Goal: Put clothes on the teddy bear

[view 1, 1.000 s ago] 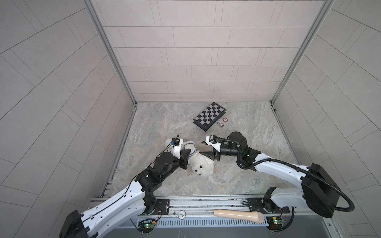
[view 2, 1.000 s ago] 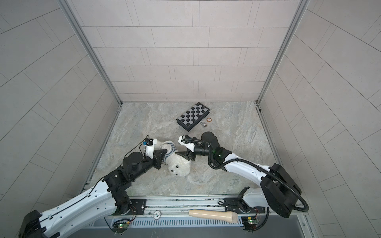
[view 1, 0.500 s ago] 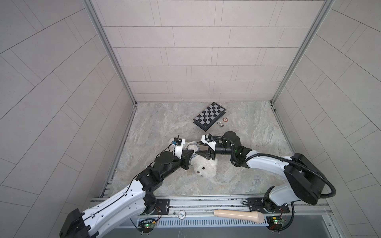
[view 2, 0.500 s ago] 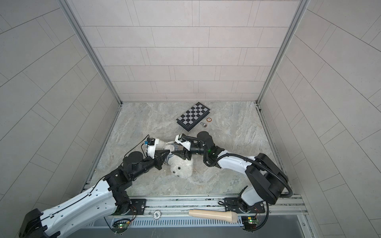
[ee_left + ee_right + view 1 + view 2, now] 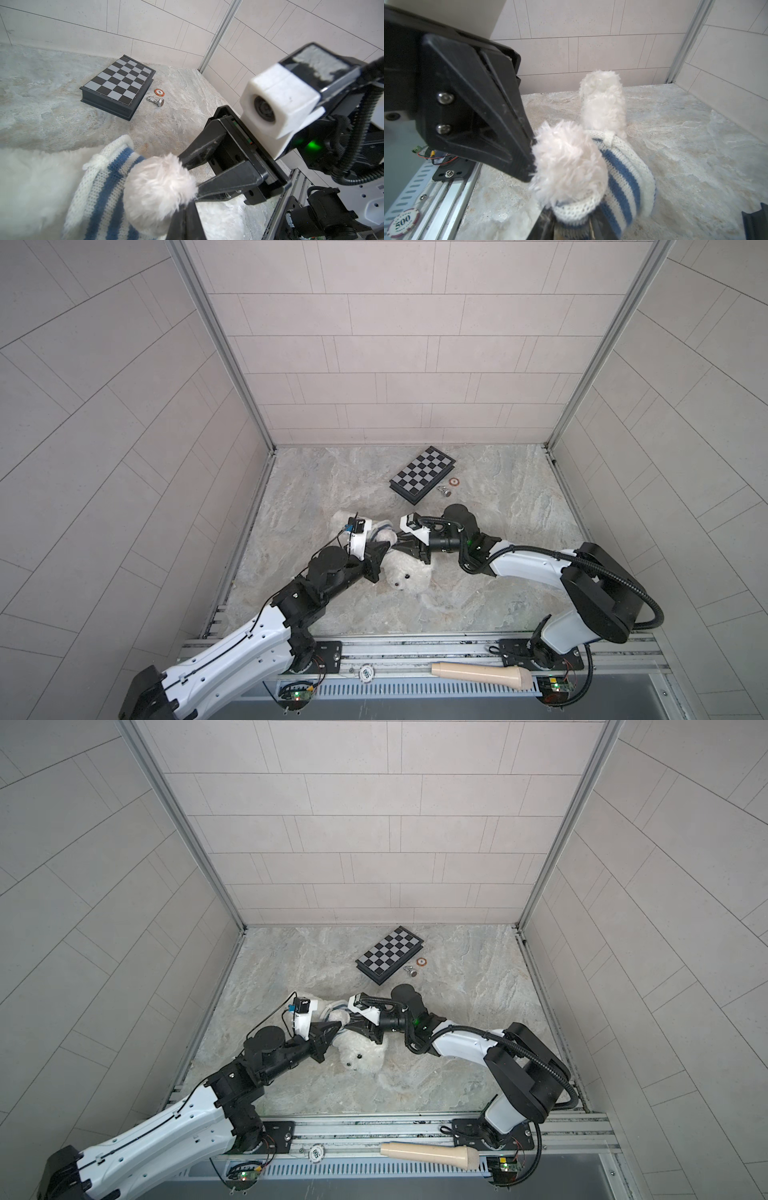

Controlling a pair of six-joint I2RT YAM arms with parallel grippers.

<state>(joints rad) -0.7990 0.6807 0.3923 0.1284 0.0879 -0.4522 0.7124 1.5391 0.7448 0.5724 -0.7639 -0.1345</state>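
White teddy bear [image 5: 409, 572] lies mid-floor; left claw [image 5: 532, 160] pressed together, right claw [image 5: 190, 176] straddles paw [image 5: 158, 191], grip unclear.

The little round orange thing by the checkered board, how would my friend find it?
Look toward the back of the stone table for the black-and-grey chessboard. Just past its right edge lie two small things. The chip is the flat orange-and-white disc, while its neighbour, the silver chess piece, is shiny metal lying tipped on its side.

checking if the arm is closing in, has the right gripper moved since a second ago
Yes. In both top views the right gripper has shifted leftward across the floor, away from the chessboard, onto the teddy bear paw beside the left gripper.
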